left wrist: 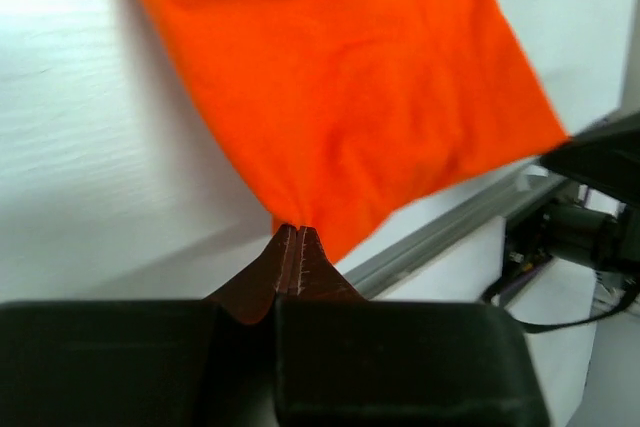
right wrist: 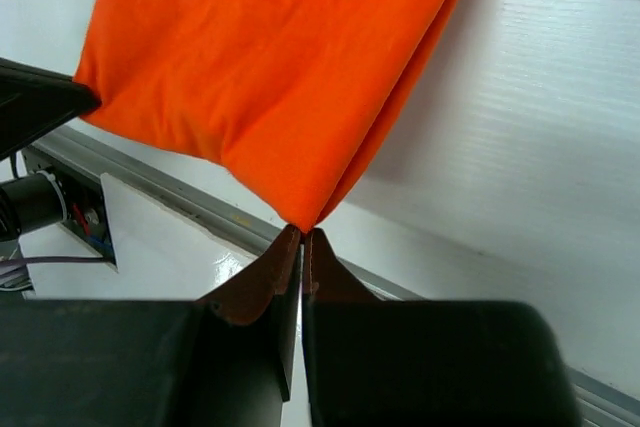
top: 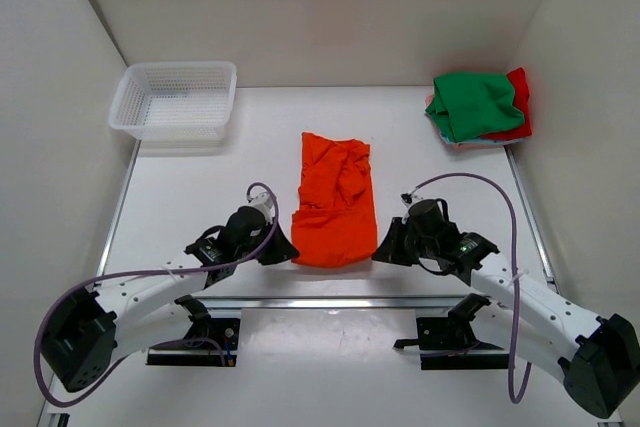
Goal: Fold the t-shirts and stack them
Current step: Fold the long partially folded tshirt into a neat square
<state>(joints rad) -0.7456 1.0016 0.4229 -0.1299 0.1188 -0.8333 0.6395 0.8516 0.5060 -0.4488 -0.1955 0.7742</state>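
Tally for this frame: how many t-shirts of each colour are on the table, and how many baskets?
orange t-shirt: 1
green t-shirt: 1
red t-shirt: 1
white mesh basket: 1
Total: 4

Far-left corner: basket (top: 175, 102) in the way.
Far-right corner: green t-shirt (top: 475, 102) over red t-shirt (top: 521, 97).
Between them: open tabletop (top: 330, 107).

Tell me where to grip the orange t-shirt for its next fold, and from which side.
Grip the orange t-shirt at its two near corners, coming in from the near edge of the table, one pincer per corner. It lies as a long strip running away from that edge, so those corners probably lift that end evenly. The left pincer and right pincer are already shut there.
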